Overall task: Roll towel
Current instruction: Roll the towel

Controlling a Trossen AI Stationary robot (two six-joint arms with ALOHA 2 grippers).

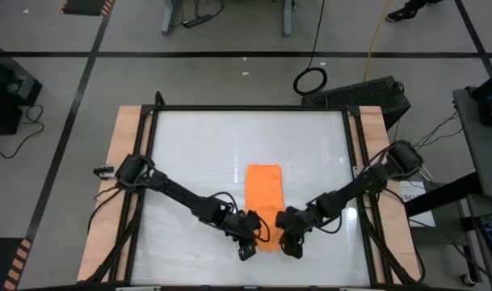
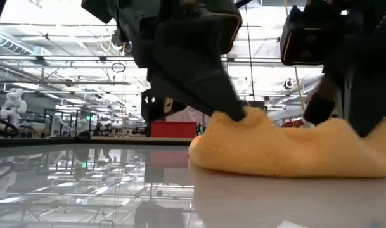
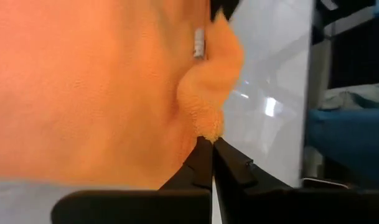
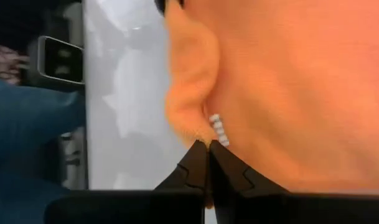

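High view: the towel (image 1: 264, 202) is a bright orange, plain cloth lying as a narrow folded strip in the middle of the glossy white table (image 1: 197, 153), its long axis running from the table's centre toward the near edge. The table has a dark frame and bare wooden strips along both sides. The left gripper (image 1: 247, 239) sits at the strip's near left corner and the right gripper (image 1: 288, 238) at its near right corner; both dark arms reach in from the side edges.

Low view: the towel (image 2: 288, 149) shows a soft, nubby pile and a rounded, bulging front fold resting on the reflective surface. Two dark gripper bodies come down onto its top, where the cloth is drawn up into small peaks.

Left wrist view: the left gripper's (image 3: 209, 146) angular dark fingers are closed together, pinching a bunched edge of the towel (image 3: 83, 87). A small white tag shows on the cloth beside the pinched fold. White table lies just beyond.

Right wrist view: the right gripper's (image 4: 208, 148) fingers are likewise closed on a puckered ridge of the towel (image 4: 301, 81), with white stitching next to the tips.
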